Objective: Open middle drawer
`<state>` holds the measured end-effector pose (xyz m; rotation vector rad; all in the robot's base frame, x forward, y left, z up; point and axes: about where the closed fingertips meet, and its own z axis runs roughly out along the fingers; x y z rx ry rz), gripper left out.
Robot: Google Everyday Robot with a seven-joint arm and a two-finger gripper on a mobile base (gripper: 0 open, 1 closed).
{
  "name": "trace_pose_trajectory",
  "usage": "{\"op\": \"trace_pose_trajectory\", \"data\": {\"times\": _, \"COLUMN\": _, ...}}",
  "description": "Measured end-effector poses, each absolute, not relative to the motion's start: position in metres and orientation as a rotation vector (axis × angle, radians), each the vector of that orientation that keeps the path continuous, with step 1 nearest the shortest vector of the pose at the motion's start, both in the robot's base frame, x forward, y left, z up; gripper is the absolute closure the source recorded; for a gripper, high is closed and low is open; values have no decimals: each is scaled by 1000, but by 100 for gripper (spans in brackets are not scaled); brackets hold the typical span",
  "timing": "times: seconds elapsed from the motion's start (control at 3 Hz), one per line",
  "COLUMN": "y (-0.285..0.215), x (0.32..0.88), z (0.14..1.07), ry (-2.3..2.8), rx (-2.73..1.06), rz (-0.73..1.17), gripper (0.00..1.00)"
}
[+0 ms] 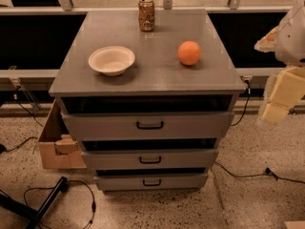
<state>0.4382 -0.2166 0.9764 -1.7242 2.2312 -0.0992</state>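
Note:
A grey cabinet (pixel 147 87) with three stacked drawers stands in the middle of the view. The middle drawer (pixel 190 159) is the second front down, plain grey with a small black loop handle (pixel 150 160) at its centre. A dark gap shows above it. The gripper (pixel 275 109) is a cream-coloured piece at the right edge. It hangs in the air to the right of the cabinet, higher than the cabinet top. It is well clear of the handle and touches nothing.
On the cabinet top stand a white bowl (pixel 111 60), an orange (pixel 189 53) and a can (pixel 147 14). A cardboard box (pixel 57 144) sits left of the cabinet. Cables (pixel 248 173) and a black stand leg (pixel 47 202) lie on the speckled floor.

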Motion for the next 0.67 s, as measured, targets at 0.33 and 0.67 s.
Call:
{"op": "trace_pose_trajectory", "data": {"times": 0.33, "y": -216, "x": 439, "z": 978, "ry": 2230, "rx": -1721, "rz": -105, "gripper": 0}}
{"op": "trace_pose_trajectory", "data": {"times": 0.67, "y": -224, "x": 437, "z": 952, "ry": 2299, "rx": -1709, "rz": -158, "gripper": 0}}
